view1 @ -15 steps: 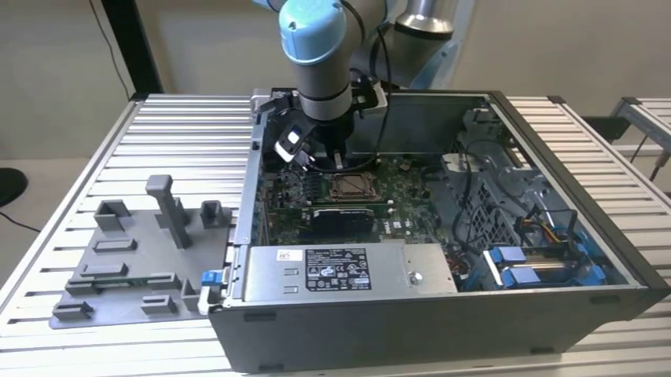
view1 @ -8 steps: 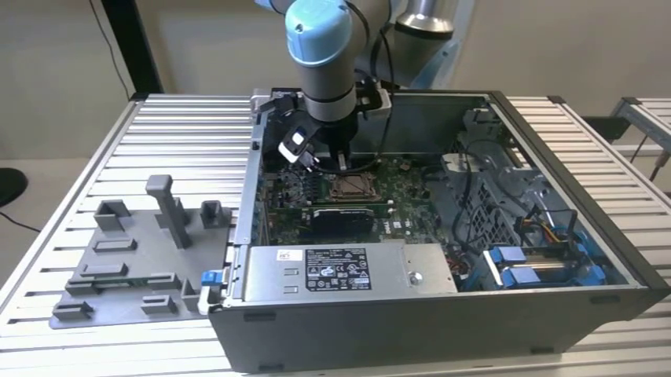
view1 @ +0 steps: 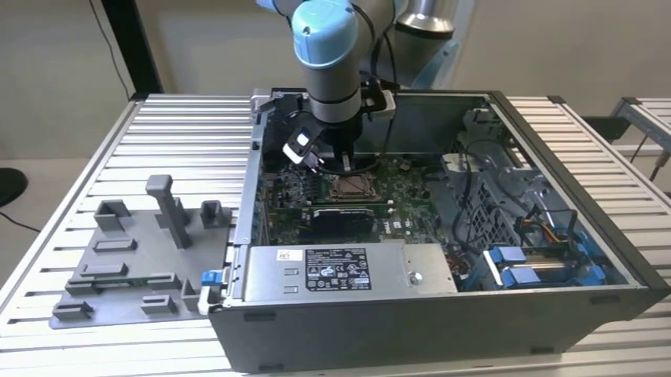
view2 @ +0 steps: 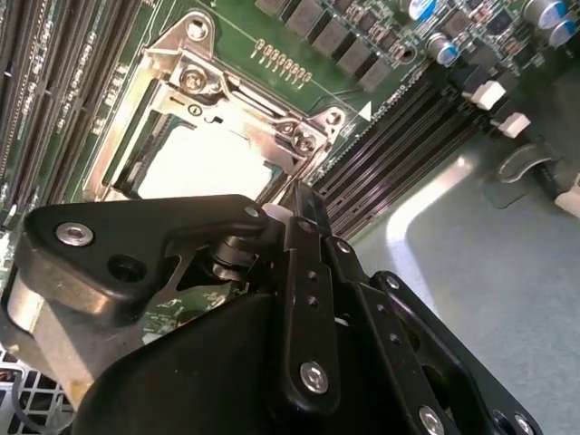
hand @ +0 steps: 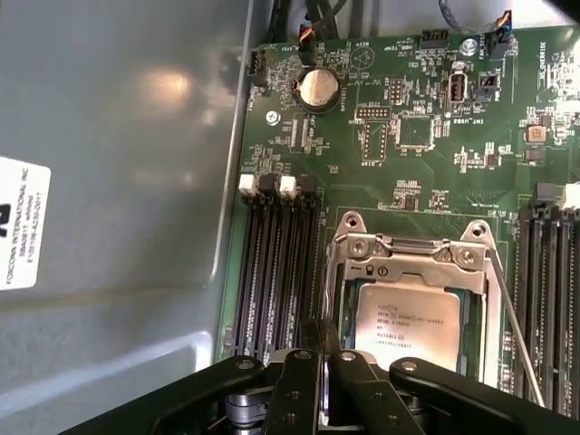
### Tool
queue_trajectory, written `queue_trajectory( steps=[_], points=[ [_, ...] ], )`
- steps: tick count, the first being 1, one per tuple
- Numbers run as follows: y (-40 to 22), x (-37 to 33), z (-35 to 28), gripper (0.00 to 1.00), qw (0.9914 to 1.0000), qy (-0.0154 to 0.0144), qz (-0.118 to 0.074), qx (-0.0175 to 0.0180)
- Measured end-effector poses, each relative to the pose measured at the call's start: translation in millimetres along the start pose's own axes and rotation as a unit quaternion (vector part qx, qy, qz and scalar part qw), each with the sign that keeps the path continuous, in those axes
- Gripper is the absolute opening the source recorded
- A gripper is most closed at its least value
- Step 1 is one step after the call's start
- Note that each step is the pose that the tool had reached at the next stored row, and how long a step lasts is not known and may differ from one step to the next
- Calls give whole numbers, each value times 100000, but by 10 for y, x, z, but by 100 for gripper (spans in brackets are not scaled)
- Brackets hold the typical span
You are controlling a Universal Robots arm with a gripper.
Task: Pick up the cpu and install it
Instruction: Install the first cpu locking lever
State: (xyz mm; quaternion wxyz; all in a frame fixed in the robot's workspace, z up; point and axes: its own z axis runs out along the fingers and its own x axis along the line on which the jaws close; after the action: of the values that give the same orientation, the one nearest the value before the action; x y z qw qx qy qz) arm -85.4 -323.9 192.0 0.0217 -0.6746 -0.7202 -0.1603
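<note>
The cpu (hand: 403,313), a pale silver square chip, lies flat in the motherboard socket, with the socket's metal frame (hand: 408,249) around it. In the second wrist view the cpu (view2: 199,163) shows as a bright square inside the same frame (view2: 245,91). My gripper (hand: 323,349) hangs just above the socket's edge beside the chip, its black fingers (hand: 294,372) pressed together with nothing between them. In the exterior view the gripper (view1: 335,161) reaches down into the open computer case, right over the socket (view1: 351,186).
Memory slots (hand: 272,272) run beside the socket, and a thin lever rod (hand: 517,335) lies along its other side. A grey power supply box (view1: 346,271) fills the case front. Blue-clipped drive bays (view1: 524,263) sit on the exterior view's right, a grey fixture block (view1: 137,251) on its left.
</note>
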Motion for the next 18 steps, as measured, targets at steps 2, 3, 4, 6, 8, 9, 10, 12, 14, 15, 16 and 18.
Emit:
queue_trajectory(
  steps=[2, 3, 4, 6, 8, 9, 10, 12, 14, 15, 16, 18],
  points=[
    [11, -3, 7, 0, 100000, 40, 17, 26],
    [16, -4, 10, 0, 100000, 77, 27, 27],
    [23, -6, 13, 0, 100000, 136, 40, 30],
    [40, -9, 16, 0, 100000, 252, 74, 61],
    [62, -12, 20, 0, 99999, 283, 100, 138],
    [74, -12, 27, 0, 99999, 342, 108, 141],
    [80, -12, 28, 0, 99999, 351, 118, 176],
    [92, -13, 29, 0, 99999, 372, 138, 229],
    [96, -14, 32, 0, 99998, 606, 185, 195],
    [99, -13, 34, 0, 99996, 896, 233, 158],
    [102, -7, 43, 0, 99988, 1497, 314, 49],
    [103, -9, 37, 0, 99973, 2290, 494, 40]
  ],
)
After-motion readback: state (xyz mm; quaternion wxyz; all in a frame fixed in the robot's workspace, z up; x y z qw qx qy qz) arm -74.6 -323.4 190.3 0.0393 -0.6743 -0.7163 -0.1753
